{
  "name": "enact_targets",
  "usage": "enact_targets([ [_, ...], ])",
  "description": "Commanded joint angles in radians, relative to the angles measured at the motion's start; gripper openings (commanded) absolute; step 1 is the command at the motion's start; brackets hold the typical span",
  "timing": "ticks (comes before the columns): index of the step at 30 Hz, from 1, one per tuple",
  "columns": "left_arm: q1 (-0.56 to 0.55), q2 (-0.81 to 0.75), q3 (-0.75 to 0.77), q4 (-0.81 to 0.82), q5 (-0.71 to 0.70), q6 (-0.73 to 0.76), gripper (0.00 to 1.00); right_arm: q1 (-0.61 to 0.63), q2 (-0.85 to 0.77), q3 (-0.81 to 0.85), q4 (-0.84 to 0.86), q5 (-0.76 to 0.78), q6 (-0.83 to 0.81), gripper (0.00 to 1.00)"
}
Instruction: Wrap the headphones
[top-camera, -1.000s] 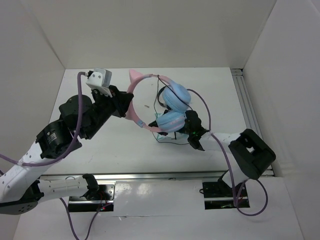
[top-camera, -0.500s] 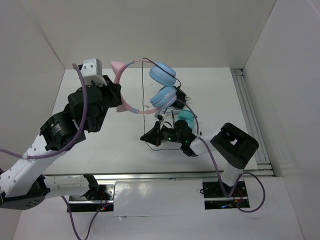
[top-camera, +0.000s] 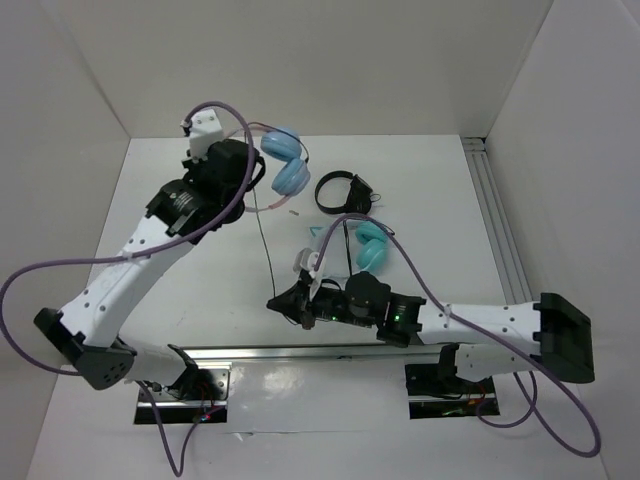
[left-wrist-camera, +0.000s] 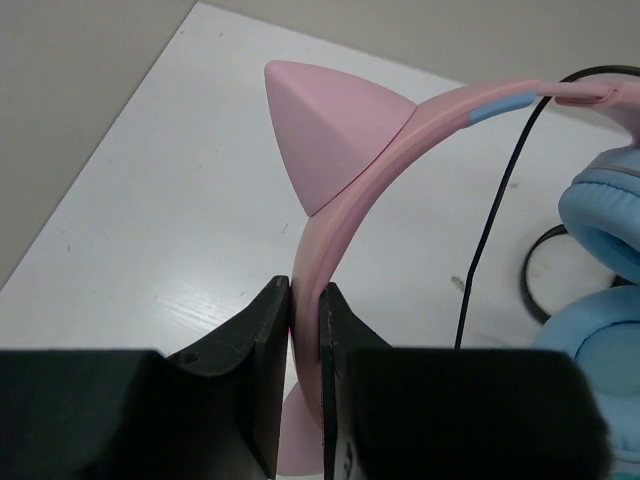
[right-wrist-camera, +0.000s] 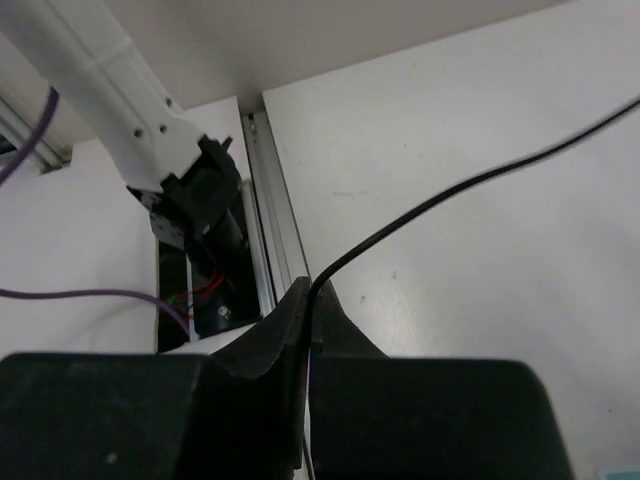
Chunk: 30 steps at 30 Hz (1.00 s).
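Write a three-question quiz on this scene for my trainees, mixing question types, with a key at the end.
1. True or false: the left gripper is shut on the pink headband.
2. What does the right gripper pinch? A) a cat ear B) the thin black cable C) a teal ear cup
3. Fill in: the ear cups on that headband are light ____.
Key: 1 true; 2 B; 3 blue.

headphones (left-wrist-camera: 345, 190): pink band, light blue cups (top-camera: 289, 178), black cable (right-wrist-camera: 480, 181) | table (top-camera: 220, 290): white | smaller headphones (top-camera: 358, 187): black
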<state>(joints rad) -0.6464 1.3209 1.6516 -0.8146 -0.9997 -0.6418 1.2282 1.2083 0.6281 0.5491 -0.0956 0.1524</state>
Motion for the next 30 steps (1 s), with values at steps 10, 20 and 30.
enact_targets([
  [10,0.017,0.008,-0.160,-0.090,0.180,0.056,0.00,0.077,-0.130,0.301,-0.591,0.590,-0.315,0.00],
  [20,-0.159,-0.179,-0.368,-0.103,0.380,0.143,0.00,-0.065,-0.130,0.360,-0.518,0.761,-0.470,0.00],
  [30,-0.182,-0.428,-0.424,-0.113,0.719,0.255,0.00,-0.375,-0.095,0.390,-0.474,0.561,-0.494,0.02],
])
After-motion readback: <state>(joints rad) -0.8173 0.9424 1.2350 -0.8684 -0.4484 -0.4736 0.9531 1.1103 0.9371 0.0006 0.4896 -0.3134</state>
